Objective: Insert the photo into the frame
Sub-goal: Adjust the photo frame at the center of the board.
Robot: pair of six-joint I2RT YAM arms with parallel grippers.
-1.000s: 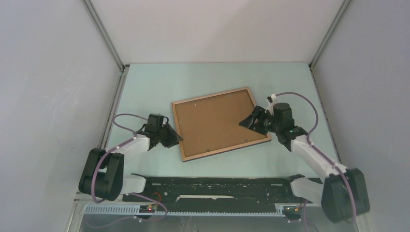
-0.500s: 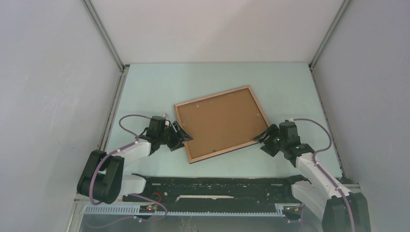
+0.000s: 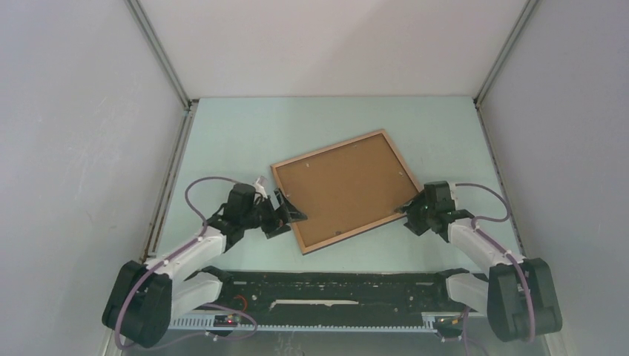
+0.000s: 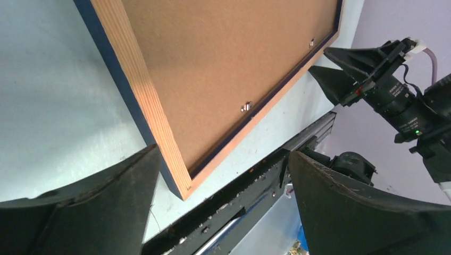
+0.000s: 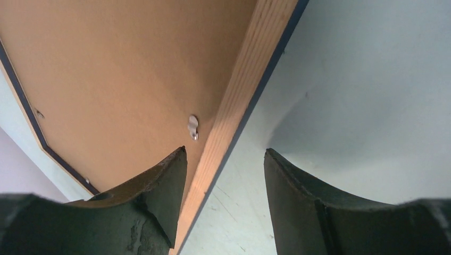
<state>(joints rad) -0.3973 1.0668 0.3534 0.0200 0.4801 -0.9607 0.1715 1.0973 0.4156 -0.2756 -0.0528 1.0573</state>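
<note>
Wood-faced frame (image 4: 139,93) lies between spread left gripper (image 4: 223,154) and spread right gripper (image 5: 225,151) (each straddling a rail), seemingly for nudging.

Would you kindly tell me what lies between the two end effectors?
The frame, brown back up, lies flat between the left end effector and the right end effector, as the top external view shows.

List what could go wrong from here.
1. The frame lies flat, back up. The open right hand straddles its thin rail, so closing may just shove it across the table.
2. The backing board has small metal clips at its edge; the broad fingers could slip off them.
3. The photo shows in no view; it may already sit under the board.
</note>
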